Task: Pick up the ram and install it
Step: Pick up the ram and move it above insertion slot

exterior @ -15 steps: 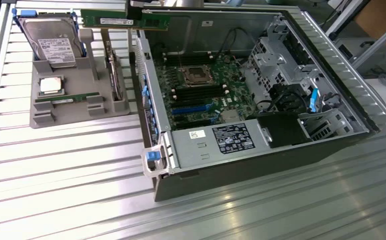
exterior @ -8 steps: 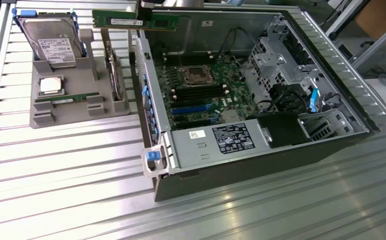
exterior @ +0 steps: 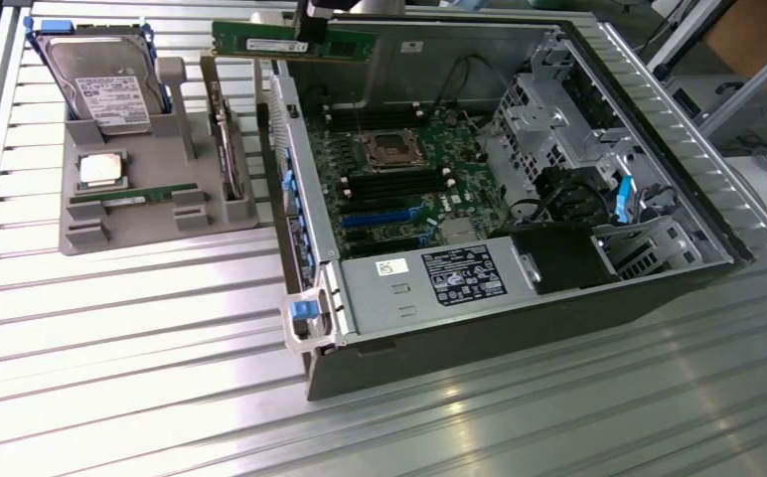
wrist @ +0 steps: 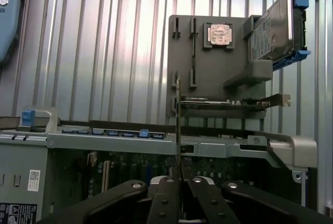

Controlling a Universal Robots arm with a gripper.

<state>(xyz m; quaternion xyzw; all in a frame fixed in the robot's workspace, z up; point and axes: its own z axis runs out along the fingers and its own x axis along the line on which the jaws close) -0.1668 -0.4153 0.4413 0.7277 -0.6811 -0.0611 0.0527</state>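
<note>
- ribbed metal table [exterior: 118, 348]: the whole scene is carried by it, and its long grooves are seen running under everything.
- computer case [exterior: 477, 343]: it is laid on its side, open, on the exterior view's right half of the table; a green motherboard [exterior: 423, 194] is exposed inside, with a labelled grey power supply [exterior: 410, 283] at the near end.
- grey holder [exterior: 158, 159]: it is placed just beside the case, on the exterior view's left, and several parts are kept in it.
- hard drive [exterior: 112, 89]: it is propped upright at the far end of the holder, white label facing out, with blue rails on its sides.
- gripper [exterior: 315, 30]: it is seen at the upper edge of the exterior view, above the far corner of the case; the jaws are drawn together and clamped on the ram, which is pinched between the black fingers [wrist: 167, 182] in the wrist view.
- ram [exterior: 277, 42]: it is held in the air, long side level, over the far wall of the case near the holder; it is clear of the motherboard and is seated in no slot. in the wrist view it is seen edge-on as a thin upright strip rising from the fingers.
- second green stick [exterior: 125, 199]: it is left lying in a slot near the front of the holder.
- processor [exterior: 101, 171]: the square silver chip is set flat in the holder, between the hard drive and the second green stick.
</note>
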